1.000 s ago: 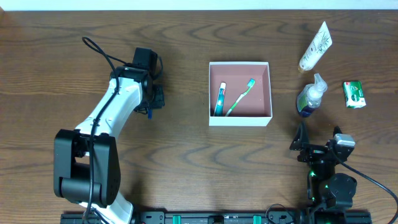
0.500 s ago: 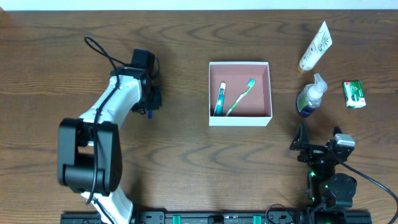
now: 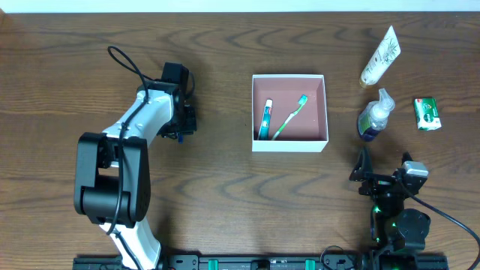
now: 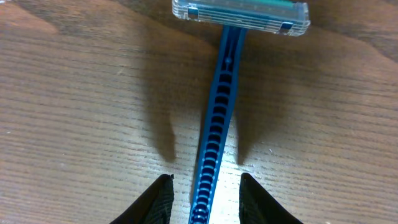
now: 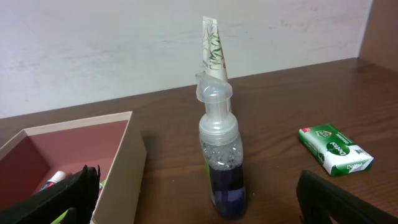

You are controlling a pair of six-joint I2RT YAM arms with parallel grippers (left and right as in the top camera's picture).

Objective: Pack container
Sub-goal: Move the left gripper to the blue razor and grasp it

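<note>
You see a white tube [image 3: 381, 55], a pump bottle [image 3: 373, 116] and a green soap box [image 3: 427, 114] set apart at the wooden table's [image 3: 225, 210] right. A blue razor [image 4: 217, 124] lies flat at its left.

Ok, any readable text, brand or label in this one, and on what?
"Dettol": on the green box, in the right wrist view.
White tube: a leaf drawing only, no legible words.
Small tube in the container: print too small to read.
Nothing else legible.
</note>
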